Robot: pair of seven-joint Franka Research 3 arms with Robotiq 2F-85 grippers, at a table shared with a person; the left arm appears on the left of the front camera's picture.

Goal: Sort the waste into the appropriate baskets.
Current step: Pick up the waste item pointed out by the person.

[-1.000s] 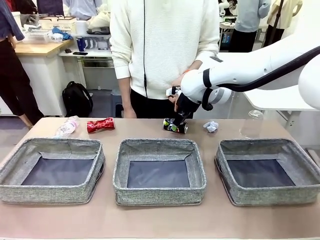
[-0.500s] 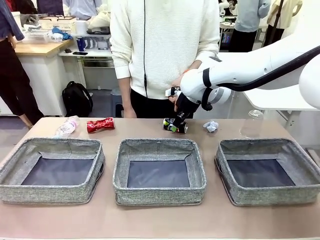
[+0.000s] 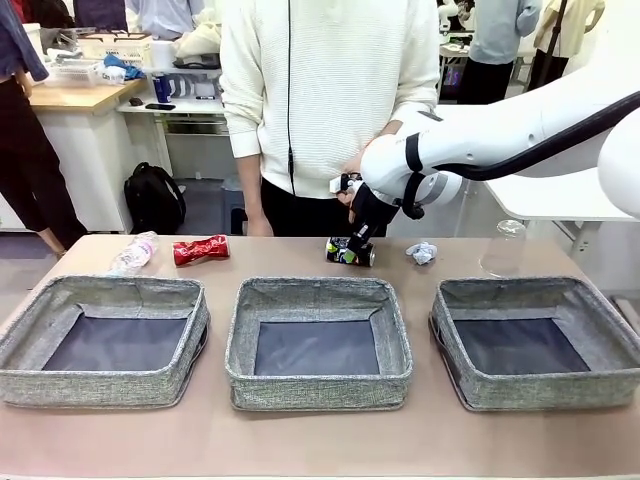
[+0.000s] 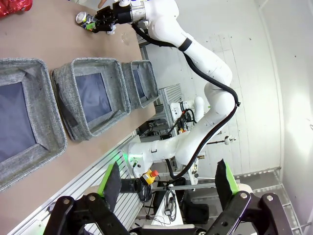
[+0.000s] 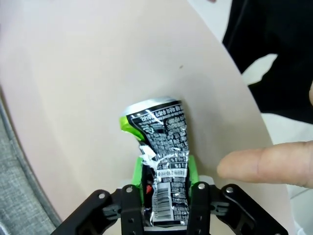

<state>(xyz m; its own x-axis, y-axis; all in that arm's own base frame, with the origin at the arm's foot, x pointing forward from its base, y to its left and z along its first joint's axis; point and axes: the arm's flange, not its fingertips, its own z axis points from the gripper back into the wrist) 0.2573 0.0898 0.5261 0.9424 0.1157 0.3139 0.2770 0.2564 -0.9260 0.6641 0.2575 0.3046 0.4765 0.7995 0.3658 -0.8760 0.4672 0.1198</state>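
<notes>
My right gripper (image 3: 352, 244) is shut on the crushed dark printed can (image 3: 349, 252) at the table's far edge, just behind the middle basket (image 3: 318, 386). In the right wrist view the green pads (image 5: 191, 169) squeeze the can (image 5: 164, 139) at its lower end. The crushed red can (image 3: 201, 249) and the clear plastic bottle (image 3: 133, 253) lie at the far left, behind the left basket (image 3: 100, 386). A crumpled paper ball (image 3: 422, 253) and a clear plastic cup (image 3: 505, 248) sit behind the right basket (image 3: 545, 392). My left gripper (image 4: 168, 181) hangs open high off the table's side, holding nothing.
A person in a white sweater stands at the far edge with a hand (image 3: 353, 163) just behind my right wrist. One finger (image 5: 264, 164) shows close beside the held can. All three baskets hold nothing.
My right gripper's fingers have closed onto the dark can. The arm and the can have barely shifted; the left gripper is unchanged.
</notes>
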